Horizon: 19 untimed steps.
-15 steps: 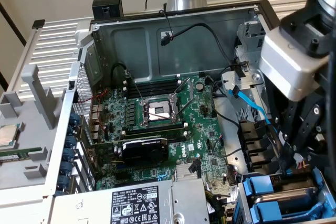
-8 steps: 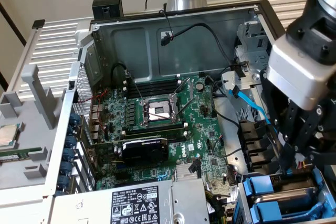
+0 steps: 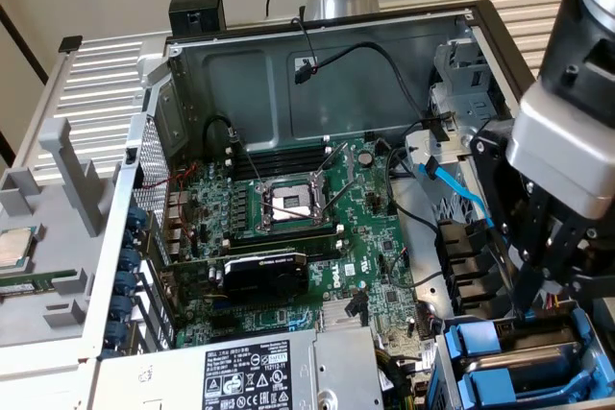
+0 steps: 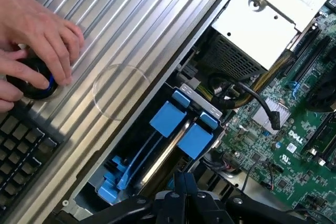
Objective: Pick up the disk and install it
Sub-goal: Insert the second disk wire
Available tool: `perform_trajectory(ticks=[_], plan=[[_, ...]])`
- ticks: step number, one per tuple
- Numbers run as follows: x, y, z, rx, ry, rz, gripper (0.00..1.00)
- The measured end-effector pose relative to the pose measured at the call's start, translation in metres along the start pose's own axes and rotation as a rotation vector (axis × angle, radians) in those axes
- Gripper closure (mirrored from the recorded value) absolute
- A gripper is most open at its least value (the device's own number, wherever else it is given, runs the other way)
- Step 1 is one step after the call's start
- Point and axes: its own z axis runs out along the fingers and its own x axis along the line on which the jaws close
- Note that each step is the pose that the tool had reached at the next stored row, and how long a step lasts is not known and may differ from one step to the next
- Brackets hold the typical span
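Inspection note, taken from beside the table

1. The computer case (image 3: 317, 31) lies on its side with the cover off. That leaves the motherboard (image 3: 317, 228) and the grey power-supply box (image 3: 259, 372) open to reach from above.

2. The tool (image 3: 527, 309) hangs over the drive bay (image 3: 452, 372) in the near corner of the case, on the exterior view's right. Its fingers are pressed fully together and nothing is gripped between them. In the wrist view the closed tips (image 4: 181, 184) point straight down at the bay. I judge that closed fingers here act as a single blunt tip for pushing, not for carrying.

3. The disk (image 4: 164, 157) sits edge-up in that bay. It shows as a thin silver strip between the tabs of its blue carrier (image 4: 167, 119). The tool stands just above it, and I cannot tell whether the two are touching. The carrier looks to be down in its slot, level with the neighbouring blue tabs. Whether it has latched cannot be confirmed.

4. A person's hand (image 4: 37, 51) rests on a dark round controller beside a keyboard (image 4: 21, 150), well apart from the case. I judge this to be the operator's station
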Motion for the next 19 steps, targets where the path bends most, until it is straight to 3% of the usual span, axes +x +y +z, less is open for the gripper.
perform_trajectory(ticks=[5,8,19], plan=[[0.0001,-0.0001,0.0000,-0.0016,0.0020,-0.085,0.89],[0.0001,-0.0002,-0.0003,-0.0027,0.0033,-0.170,0.89],[0.0011,-0.0020,-0.0040,-0.0033,0.0032,-0.296,0.89]])
